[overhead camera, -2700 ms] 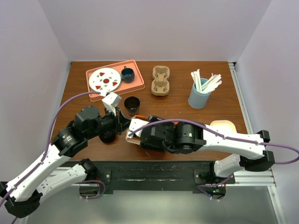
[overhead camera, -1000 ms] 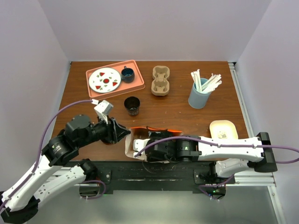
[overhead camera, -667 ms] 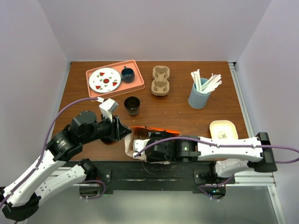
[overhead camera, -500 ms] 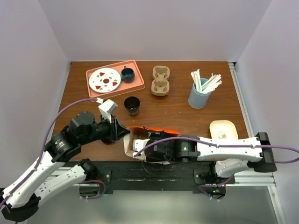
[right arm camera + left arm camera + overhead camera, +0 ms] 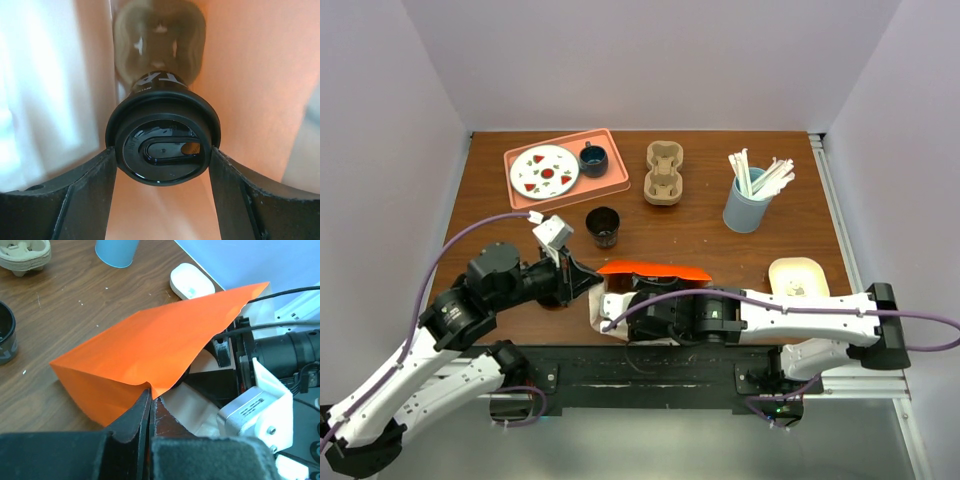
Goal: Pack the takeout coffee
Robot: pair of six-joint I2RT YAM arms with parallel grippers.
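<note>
My left claw (image 5: 149, 401) is pinched tight on the mouth edge of the orange bag (image 5: 150, 347), while my right claw (image 5: 162, 160) grips the takeout coffee (image 5: 162, 142) inside that bag, so I judge only setting it down and letting go remains.

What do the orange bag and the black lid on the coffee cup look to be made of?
Orange gusseted bag: probably paper, matte; it holds sharp folds and light glows through its wall in the right wrist view. Round black sip lid of the takeout coffee: likely moulded plastic, semi-gloss, with soft highlights on its raised rim and sip recess.
</note>
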